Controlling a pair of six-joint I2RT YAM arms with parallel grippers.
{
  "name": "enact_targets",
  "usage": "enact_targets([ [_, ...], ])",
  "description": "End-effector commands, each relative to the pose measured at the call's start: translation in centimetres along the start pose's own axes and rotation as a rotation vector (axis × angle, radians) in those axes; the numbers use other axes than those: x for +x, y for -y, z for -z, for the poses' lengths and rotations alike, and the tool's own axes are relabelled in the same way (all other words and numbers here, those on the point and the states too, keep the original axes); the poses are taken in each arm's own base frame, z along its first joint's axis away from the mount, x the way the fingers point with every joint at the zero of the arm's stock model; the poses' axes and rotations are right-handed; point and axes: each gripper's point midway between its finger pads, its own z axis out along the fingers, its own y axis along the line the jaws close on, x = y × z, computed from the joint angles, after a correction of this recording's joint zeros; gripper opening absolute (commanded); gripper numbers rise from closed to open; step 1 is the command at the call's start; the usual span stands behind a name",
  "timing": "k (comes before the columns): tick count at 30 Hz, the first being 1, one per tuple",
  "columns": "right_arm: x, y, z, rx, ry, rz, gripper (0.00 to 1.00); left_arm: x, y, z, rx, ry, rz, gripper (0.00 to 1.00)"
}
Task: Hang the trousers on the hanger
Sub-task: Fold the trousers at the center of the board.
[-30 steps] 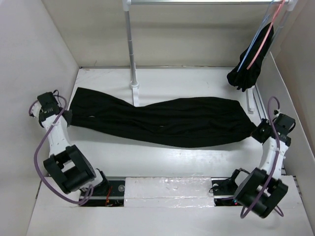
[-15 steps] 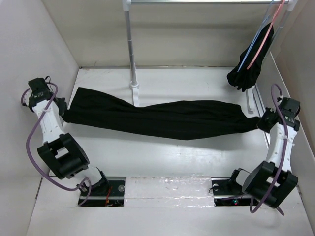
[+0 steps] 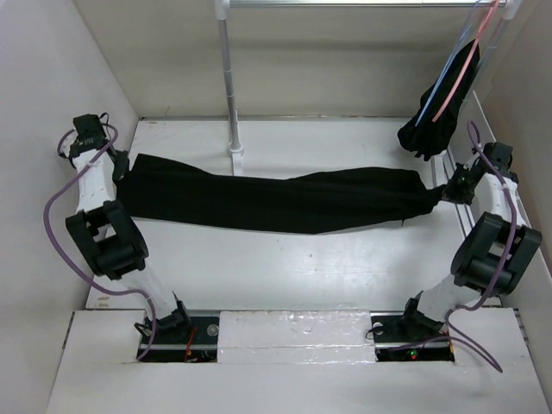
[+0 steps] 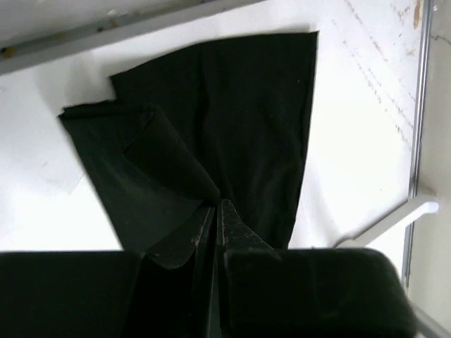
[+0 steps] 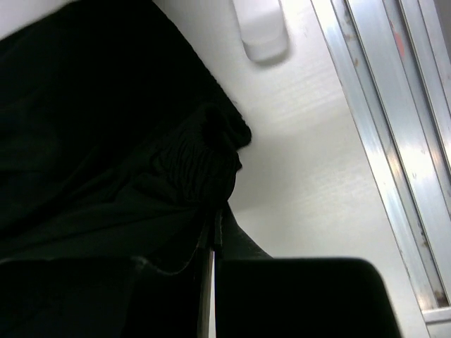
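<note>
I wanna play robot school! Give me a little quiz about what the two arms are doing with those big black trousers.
1. True or false: the large black soft-fabric trousers already hang on the thin light-blue wire hanger.
2. Pick one. The left gripper is shut on: A the trousers, B the hanger, C nothing.
3. Which gripper holds the trouser end nearer the hanger?

Key: 1 false, they lie stretched over the table. 2 A. 3 the right gripper.
</note>
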Motion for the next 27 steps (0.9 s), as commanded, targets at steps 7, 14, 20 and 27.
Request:
enact_targets([
  [7, -9.6, -2.4, -2.6, -0.007, 0.136, 0.072, 0.00, -5.1, 6.6, -2.2, 0.044, 0.166, -0.024, 0.00],
  [14, -13.6, -5.4, -5.4, -0.088, 0.171, 0.033, 0.11, -5.7, 8.1, -5.8, 0.040, 0.171, -0.054, 0.00],
  [20, -14.6, -10.6, -6.6, -0.352, 0.289, -0.035, 0.63, -6.1, 11.0, -5.9, 0.160, 0.169, -0.103, 0.27],
  [27, -11.1, -11.7, -3.1, -0.436, 0.290, 0.031, 0.88, -6.3, 11.4, -2.2, 0.226, 0.178, -0.176, 0.84],
])
